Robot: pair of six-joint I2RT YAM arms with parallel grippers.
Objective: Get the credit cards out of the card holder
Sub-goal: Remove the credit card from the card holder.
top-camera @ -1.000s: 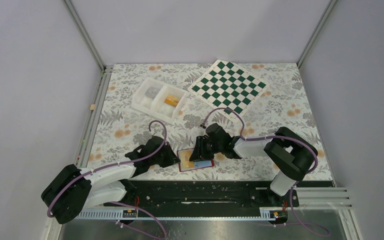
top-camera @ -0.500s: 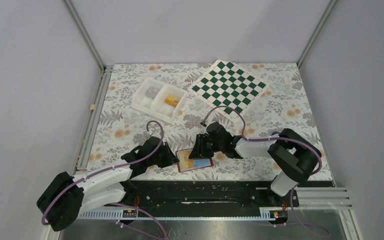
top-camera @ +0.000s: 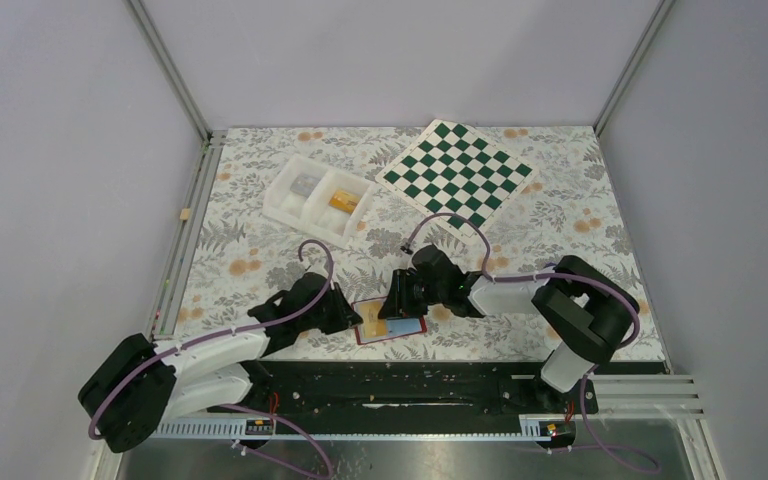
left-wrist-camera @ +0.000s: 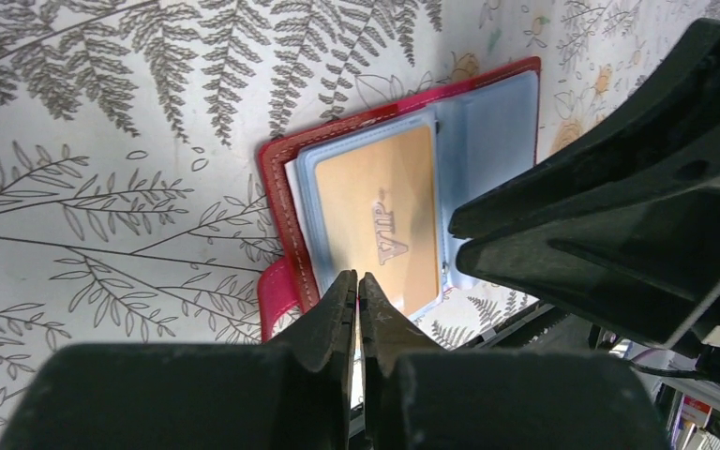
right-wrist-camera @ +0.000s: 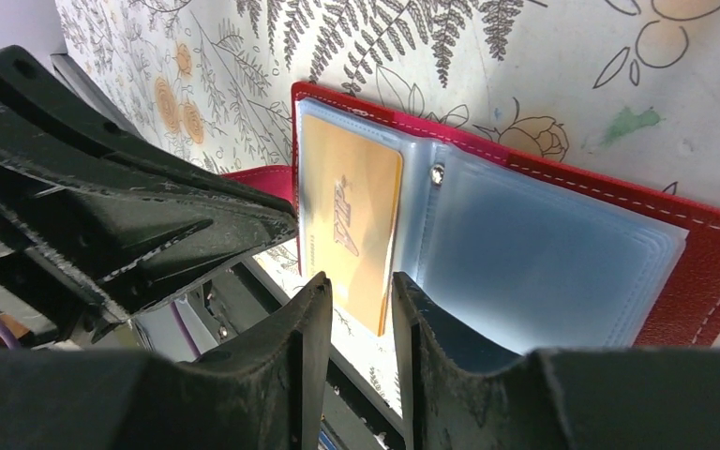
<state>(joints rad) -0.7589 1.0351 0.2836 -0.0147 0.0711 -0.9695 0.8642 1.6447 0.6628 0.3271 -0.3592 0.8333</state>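
The card holder (top-camera: 407, 327) lies open at the table's near edge, red outside (left-wrist-camera: 277, 202) with pale blue sleeves (right-wrist-camera: 534, 253). One orange-yellow credit card (left-wrist-camera: 389, 220) (right-wrist-camera: 349, 225) sits in the left sleeve. My left gripper (left-wrist-camera: 357, 278) (top-camera: 353, 318) is shut, its tips at the sleeve's near edge beside the red tab (left-wrist-camera: 275, 300). I cannot tell whether anything thin is pinched. My right gripper (right-wrist-camera: 361, 279) (top-camera: 397, 308) hovers low over the holder's middle, jaws a little apart, and the card's corner shows in the gap.
A white two-compartment tray (top-camera: 290, 205) with small items stands at the back left. A green-and-white chessboard (top-camera: 457, 172) lies at the back right. The black base rail (top-camera: 390, 380) runs just below the holder, and the two grippers nearly touch over it.
My left jaws have closed a little further and the left arm has swung out and back slightly. The holder and the right gripper have barely moved.
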